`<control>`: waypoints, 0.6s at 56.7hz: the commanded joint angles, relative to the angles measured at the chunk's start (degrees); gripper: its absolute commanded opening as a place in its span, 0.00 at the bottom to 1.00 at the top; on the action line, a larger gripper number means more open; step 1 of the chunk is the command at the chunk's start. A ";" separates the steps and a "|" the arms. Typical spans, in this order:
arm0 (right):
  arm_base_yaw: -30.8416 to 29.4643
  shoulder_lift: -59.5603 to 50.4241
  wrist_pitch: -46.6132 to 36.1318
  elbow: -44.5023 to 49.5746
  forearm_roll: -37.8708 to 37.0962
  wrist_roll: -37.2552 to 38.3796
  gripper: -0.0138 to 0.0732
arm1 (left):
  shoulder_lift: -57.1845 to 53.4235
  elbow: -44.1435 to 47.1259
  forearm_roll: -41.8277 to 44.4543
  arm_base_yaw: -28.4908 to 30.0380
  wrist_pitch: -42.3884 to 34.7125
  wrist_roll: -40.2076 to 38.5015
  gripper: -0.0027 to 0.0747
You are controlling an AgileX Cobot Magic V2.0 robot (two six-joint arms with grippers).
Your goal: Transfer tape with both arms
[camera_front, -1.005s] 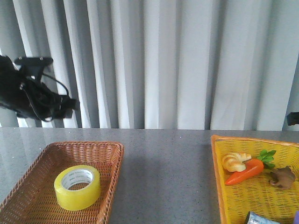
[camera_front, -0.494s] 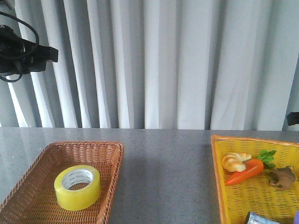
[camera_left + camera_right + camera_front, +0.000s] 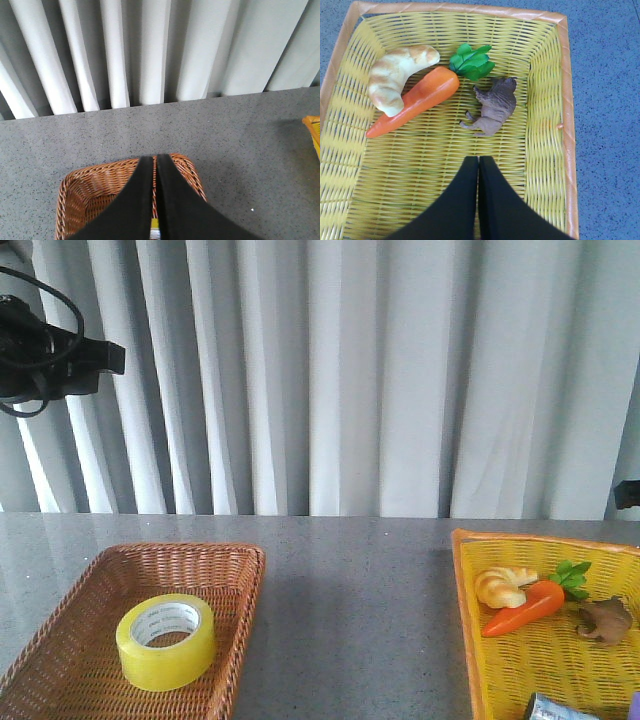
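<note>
Left gripper (image 3: 155,165) closed, fingers pressed together with nothing between them, held high above the table at the left edge of the front view, well above the brown basket (image 3: 240,570). Right gripper (image 3: 478,165) also closed and empty, hanging over the yellow basket (image 3: 547,100), just short of a small brown toy animal (image 3: 495,106), a toy carrot (image 3: 417,99) and a bread piece (image 3: 392,77).

Tape (image 3: 166,640) lying flat in the brown basket, hole facing up, round axis vertical, near the middle of the basket floor and apart from the walls. In the left wrist view only a small yellow bit visible between the fingers at the lower edge, so probably straight below the left gripper and a little toward the robot.

Clearly nearer to the left arm: same side of the table, directly under it. Far from the right arm, with the whole bare grey table (image 3: 350,590) between the two baskets.

Likely next: opening the left fingers and going straight down, one finger into the hole and one outside the wall. Fingers must open before descent, otherwise risk of pushing the roll against the basket floor.
</note>
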 commanded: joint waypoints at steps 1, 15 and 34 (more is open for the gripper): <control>-0.17 -2.18 -2.39 -1.44 -0.38 -0.09 0.15 | -2.12 -1.57 -0.66 -0.33 -3.41 -0.40 0.03; -0.17 -2.18 -2.39 -1.44 -0.38 -0.09 0.15 | -3.07 -0.14 -0.59 -0.33 -4.23 -0.40 0.03; -0.17 -2.18 -2.39 -1.44 -0.38 -0.09 0.15 | -28.26 33.76 6.37 -0.33 -18.41 -0.40 0.03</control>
